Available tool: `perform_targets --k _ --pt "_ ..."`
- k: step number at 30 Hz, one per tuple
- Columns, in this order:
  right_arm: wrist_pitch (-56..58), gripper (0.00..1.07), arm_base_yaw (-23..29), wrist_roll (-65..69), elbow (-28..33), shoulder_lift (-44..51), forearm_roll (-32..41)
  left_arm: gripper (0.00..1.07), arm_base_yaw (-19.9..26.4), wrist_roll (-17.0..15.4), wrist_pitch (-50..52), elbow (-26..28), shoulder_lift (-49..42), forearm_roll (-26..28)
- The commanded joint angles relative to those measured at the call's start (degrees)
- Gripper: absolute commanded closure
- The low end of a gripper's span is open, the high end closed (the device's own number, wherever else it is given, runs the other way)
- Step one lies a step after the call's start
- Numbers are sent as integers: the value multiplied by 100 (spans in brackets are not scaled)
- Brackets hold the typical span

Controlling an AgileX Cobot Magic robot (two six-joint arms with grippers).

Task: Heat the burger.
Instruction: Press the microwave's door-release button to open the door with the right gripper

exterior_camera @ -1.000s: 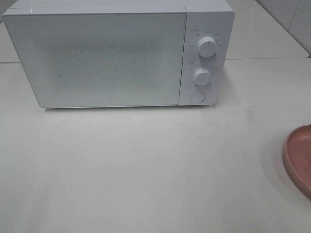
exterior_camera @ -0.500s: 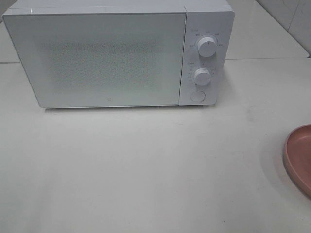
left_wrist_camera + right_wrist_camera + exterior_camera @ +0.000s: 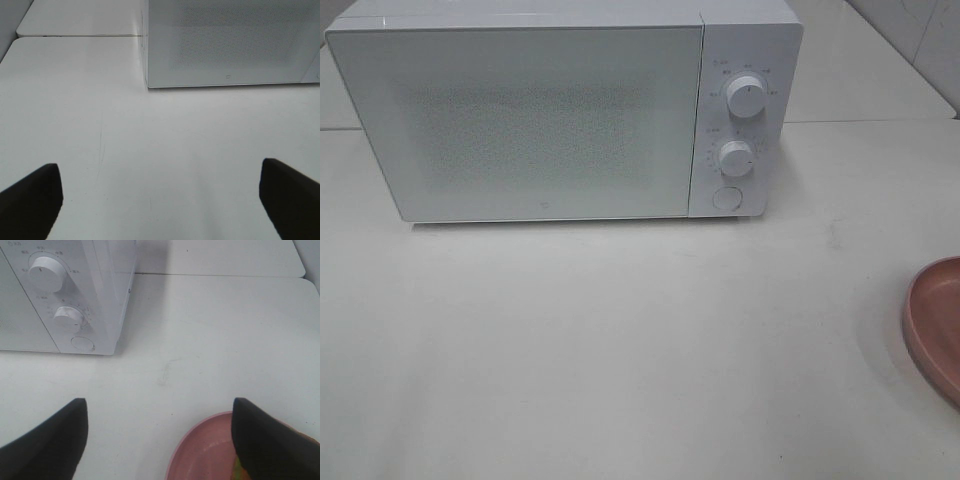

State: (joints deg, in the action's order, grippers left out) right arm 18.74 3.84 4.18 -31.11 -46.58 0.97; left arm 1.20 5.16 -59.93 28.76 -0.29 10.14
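look first at the big white microwave (image 3: 550,110), ahead of both hands, door shut. find the pink plate (image 3: 200,450) just under the right gripper (image 3: 159,412), open wide, holding nothing. same for the left gripper (image 3: 160,170). spot the burger (image 3: 239,471), mostly hidden behind one finger. probably push the round button (image 3: 82,343) gently first.

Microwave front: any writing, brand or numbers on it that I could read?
Print around the upper knob of the microwave: too blurred to read.
Print around the lower knob: unreadable too.
Small mark low on the door: too tiny to read.
No other text shows.
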Motion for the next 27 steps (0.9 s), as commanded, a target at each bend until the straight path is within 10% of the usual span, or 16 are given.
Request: perform_targets --k 1,27 --pt "-292 31 -23 92 -46 -275 34 7 -23 -11 57 -11 -143 57" --pt "-4652 35 -23 126 1369 -2091 218 7 -23 -11 57 -11 -143 57"
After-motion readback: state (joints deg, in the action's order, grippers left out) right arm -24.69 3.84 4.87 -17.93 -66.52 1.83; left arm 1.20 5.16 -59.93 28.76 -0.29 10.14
